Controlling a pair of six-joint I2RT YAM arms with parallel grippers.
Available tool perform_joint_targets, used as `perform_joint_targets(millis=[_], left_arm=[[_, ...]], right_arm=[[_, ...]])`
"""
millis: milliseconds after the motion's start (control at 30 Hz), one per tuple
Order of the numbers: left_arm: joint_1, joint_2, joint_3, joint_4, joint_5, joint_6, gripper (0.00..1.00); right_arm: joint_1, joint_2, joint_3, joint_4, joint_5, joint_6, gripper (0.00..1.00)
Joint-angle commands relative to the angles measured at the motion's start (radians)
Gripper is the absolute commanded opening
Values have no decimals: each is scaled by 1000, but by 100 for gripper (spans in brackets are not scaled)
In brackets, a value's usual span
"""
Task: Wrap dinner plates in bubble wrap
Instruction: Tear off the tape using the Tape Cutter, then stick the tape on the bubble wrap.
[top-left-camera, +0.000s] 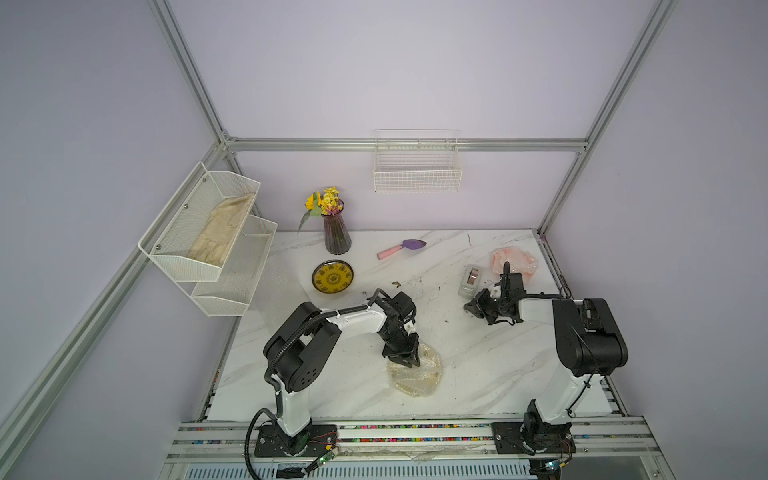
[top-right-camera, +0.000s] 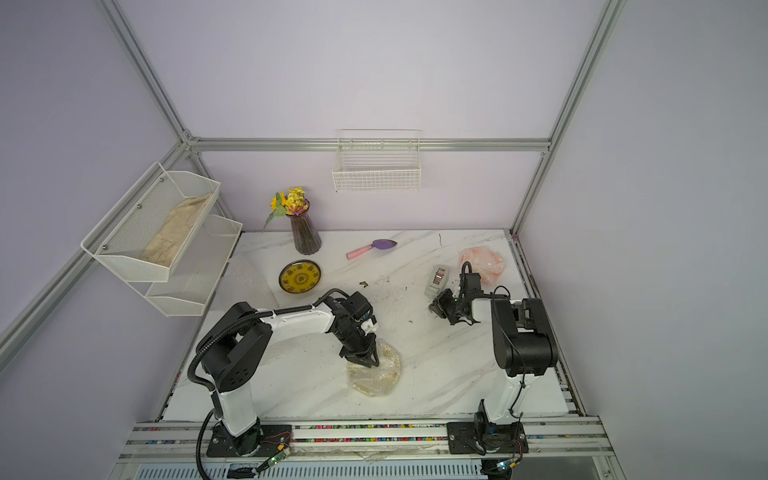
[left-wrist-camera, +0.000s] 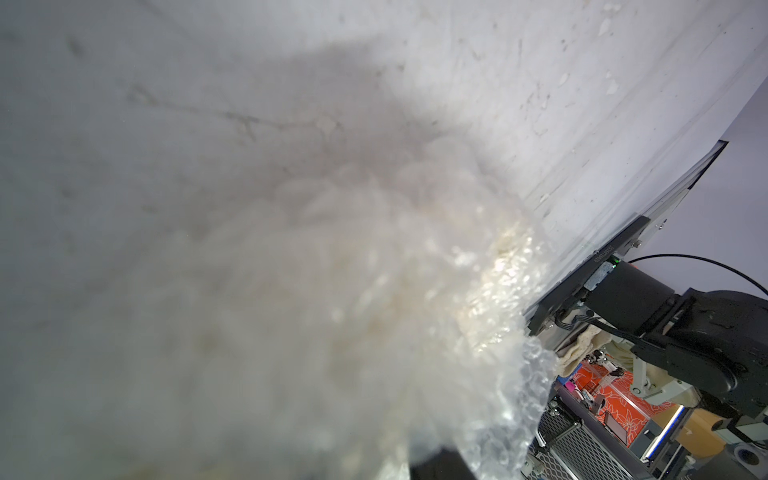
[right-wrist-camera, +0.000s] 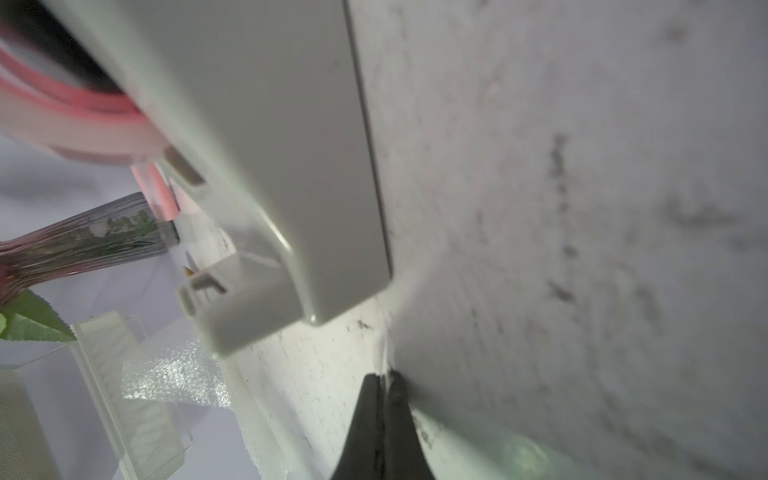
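Bubble wrap (top-left-camera: 419, 380) lies under the downturned left jaws (perhaps pinching it, unclear); right jaws closed, low beside dispenser (top-left-camera: 470, 281).

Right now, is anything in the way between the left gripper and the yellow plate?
Nothing visible. Only bare table lies between the left gripper and the yellow plate. The vase stands behind the plate, off the path.

I see shiny, bumpy translucent plastic bubble wrap (top-left-camera: 417, 376), a glossy yellow patterned round plate (top-left-camera: 333, 276), and a smooth white marble-look tabletop (top-left-camera: 478, 365).
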Motion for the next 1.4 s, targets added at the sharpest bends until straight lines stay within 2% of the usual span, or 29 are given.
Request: perform_joint_targets(millis=[0,67,200,400,700,900,1100,1233,1367], left_arm=[[-17,77,-68,-37,-85,1,27],[-17,75,-65,-37,-88,1,27],[-17,68,-62,-30,-111,8,27],[-17,38,-52,-4,-144,44,27],[-17,-9,-64,30,-162,135,27],[-19,-44,-91,65,-166,196,27],[-21,-60,-113,91,-152,213,27],[-23,-66,-118,95,-148,214,27],[-26,-70,-121,97,-144,211,27]], right_arm=[[13,-59,23,-223,119,-73,0],[20,-125,40,-219,91,-113,0],[39,-252,94,-334,-4,-245,0],[98,-468,70,-498,-150,-330,0],[238,-813,-77,-640,-234,-278,0],[334,-965,-202,-607,-255,-145,0],[476,-909,-286,-510,-219,-71,0],[575,-795,-323,-328,-173,-9,0],[621,-652,-316,-217,-148,-11,0]])
